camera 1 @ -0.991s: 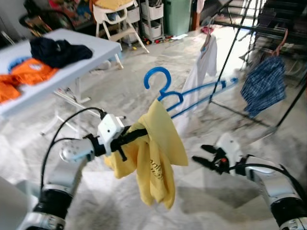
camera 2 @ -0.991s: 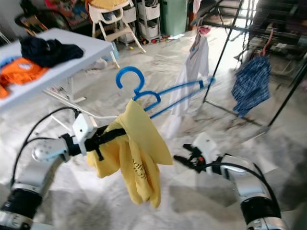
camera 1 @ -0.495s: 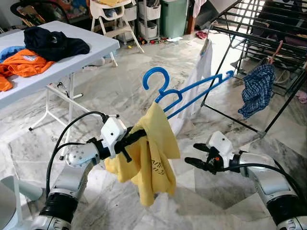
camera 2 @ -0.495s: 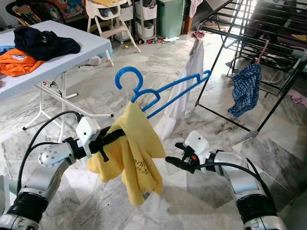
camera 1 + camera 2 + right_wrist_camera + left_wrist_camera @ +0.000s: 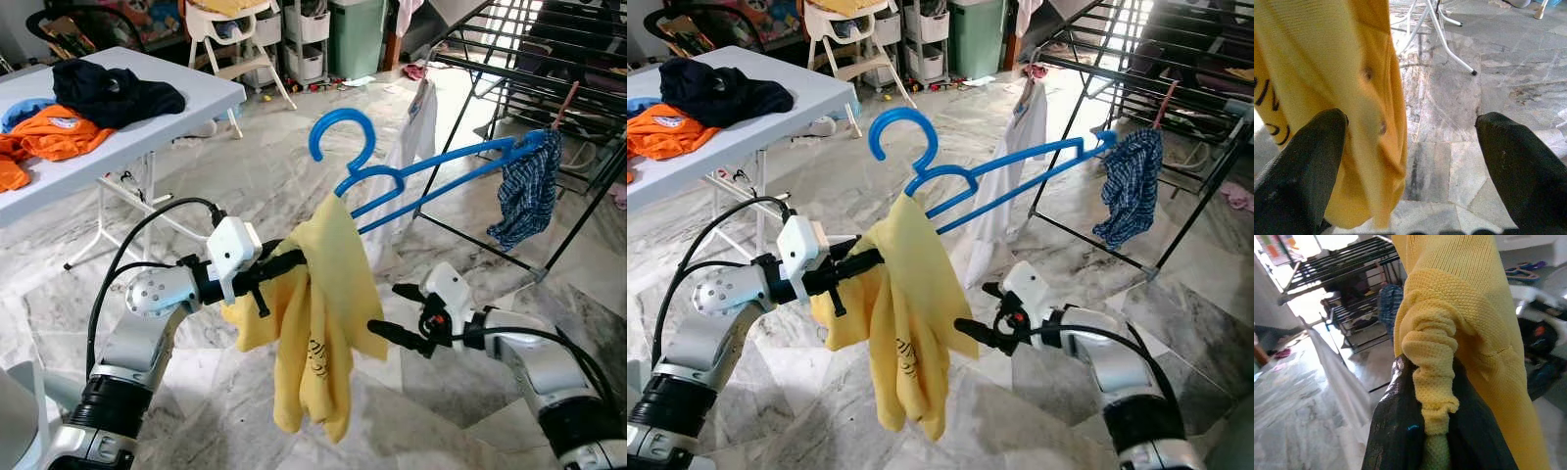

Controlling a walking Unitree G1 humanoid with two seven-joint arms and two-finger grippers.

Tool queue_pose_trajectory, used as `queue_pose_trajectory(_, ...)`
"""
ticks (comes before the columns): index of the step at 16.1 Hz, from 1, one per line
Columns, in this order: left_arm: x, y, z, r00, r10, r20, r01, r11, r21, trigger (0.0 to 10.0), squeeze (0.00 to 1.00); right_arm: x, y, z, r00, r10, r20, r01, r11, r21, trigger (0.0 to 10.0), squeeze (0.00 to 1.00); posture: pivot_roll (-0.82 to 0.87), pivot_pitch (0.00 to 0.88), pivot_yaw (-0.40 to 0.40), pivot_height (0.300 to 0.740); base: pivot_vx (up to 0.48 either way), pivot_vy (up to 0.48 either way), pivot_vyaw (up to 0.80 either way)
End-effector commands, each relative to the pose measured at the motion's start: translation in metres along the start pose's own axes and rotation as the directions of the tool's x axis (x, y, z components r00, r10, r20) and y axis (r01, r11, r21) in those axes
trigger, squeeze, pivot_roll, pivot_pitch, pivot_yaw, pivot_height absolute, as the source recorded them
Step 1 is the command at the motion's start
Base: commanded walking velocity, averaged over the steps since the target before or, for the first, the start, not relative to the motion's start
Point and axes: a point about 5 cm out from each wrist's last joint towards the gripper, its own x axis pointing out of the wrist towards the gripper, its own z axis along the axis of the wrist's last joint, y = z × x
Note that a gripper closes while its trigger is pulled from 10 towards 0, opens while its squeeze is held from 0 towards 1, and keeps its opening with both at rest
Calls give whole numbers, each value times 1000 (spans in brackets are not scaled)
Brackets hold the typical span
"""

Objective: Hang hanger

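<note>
one blue hanger [image 5: 411,171] is held up in mid-air before the robot, its hook [image 5: 340,137] uppermost and its long bar slanting up toward a black drying rack [image 5: 549,78]. a yellow shirt [image 5: 318,313] is draped over the hanger's near end and hangs down in folds. the left gripper [image 5: 294,259] reaches in from the left with the forearm about level, its black fingers [image 5: 1396,431] pinched tight on a bunched fold of the yellow shirt at the hanger's low end. the right gripper [image 5: 392,315] reaches in from the right, elbow bent, fingers [image 5: 1308,161] spread wide and holding nothing, just beside the shirt's hanging edge. a white garment [image 5: 416,127] and a checked blue one [image 5: 524,191] hang on the rack. well apart to the left, a white folding table [image 5: 137,137] bears a dark garment [image 5: 118,90] and orange clothes [image 5: 54,137].
</note>
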Motion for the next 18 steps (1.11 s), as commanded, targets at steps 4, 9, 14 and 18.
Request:
queue_pose_trajectory(4,3,2,19,998,-25,53,23,999,31,0,0,13,5,5,999,28,45,-30,999,33,7333,0,-147,0,66,740,0,0,0)
queue_pose_trajectory(9,6,2,22,998,-20,66,18,1000,26,0,0,22,23,-3,990,131,48,-135,986,100,0,0,-152,0,61,740,0,0,0)
queue_pose_trajectory(14,6,5,25,997,-13,72,11,1000,27,0,0,15,25,-23,991,133,-14,-130,981,147,0,0,-155,0,68,740,0,0,0)
queue_pose_trajectory(18,6,5,25,997,-11,72,10,1000,24,0,0,9,15,-31,998,36,-49,-29,990,137,0,0,-155,0,67,740,0,0,0)
